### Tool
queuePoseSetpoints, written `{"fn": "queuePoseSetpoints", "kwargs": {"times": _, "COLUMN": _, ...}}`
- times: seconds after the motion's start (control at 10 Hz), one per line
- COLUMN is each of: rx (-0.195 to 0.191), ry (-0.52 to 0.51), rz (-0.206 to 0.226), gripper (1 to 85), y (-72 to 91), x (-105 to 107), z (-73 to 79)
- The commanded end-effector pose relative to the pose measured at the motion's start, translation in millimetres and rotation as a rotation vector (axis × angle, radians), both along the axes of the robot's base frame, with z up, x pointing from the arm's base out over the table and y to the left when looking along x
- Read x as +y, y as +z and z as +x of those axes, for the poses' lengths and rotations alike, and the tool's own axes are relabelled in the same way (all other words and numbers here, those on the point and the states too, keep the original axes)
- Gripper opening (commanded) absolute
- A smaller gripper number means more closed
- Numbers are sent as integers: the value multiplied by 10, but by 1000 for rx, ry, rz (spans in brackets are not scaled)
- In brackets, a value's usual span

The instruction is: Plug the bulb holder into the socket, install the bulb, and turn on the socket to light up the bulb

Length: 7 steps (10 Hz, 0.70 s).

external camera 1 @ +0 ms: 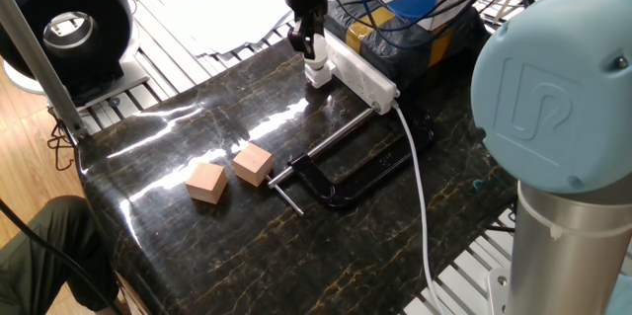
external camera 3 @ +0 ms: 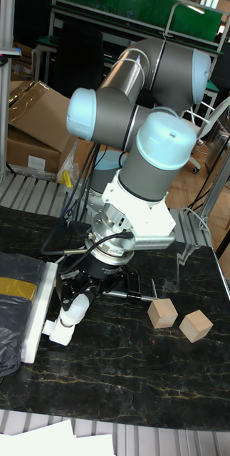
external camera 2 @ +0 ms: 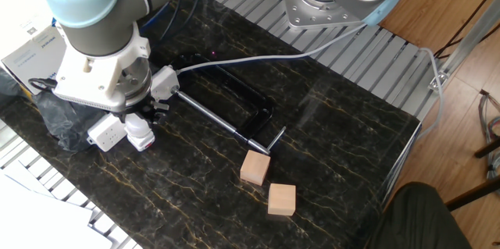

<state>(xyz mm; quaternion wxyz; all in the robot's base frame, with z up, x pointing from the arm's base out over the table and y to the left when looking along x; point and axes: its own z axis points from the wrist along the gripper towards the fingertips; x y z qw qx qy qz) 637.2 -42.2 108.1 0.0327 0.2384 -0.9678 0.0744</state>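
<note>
Here the bulb [external camera 1: 315, 55] is sitting upright in the bulb holder [external camera 1: 319, 76], which is plugged in at the end of the socket [external camera 1: 362, 73] near the table's [external camera 1: 197, 246] far edge. The gripper [external camera 1: 307, 39] is standing right over the bulb with its fingers down around it; whether they are pressing on it, I cannot tell. A black clamp [external camera 2: 234, 108] is lying just beside the socket, and two wooden cubes [external camera 2: 255, 168] are resting close to its screw end.

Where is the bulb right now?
In one fixed view the bulb sits at the far end of the socket, upright on the bulb holder, with the gripper around its top. The clamp lies nearer the camera.
</note>
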Motion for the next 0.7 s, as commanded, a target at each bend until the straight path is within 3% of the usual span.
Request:
{"fn": "queuePoseSetpoints", "kwargs": {"times": 0.0, "rx": 8, "ry": 5, "rz": 12, "gripper": 83, "y": 43, "x": 22, "z": -23}}
{"fn": "queuePoseSetpoints", "kwargs": {"times": 0.3, "rx": 4, "ry": 16, "rz": 15, "gripper": 213, "y": 41, "x": 27, "z": -9}}
{"fn": "queuePoseSetpoints", "kwargs": {"times": 0.6, "rx": 24, "ry": 110, "rz": 11, "gripper": 423, "y": 68, "x": -36, "z": -22}}
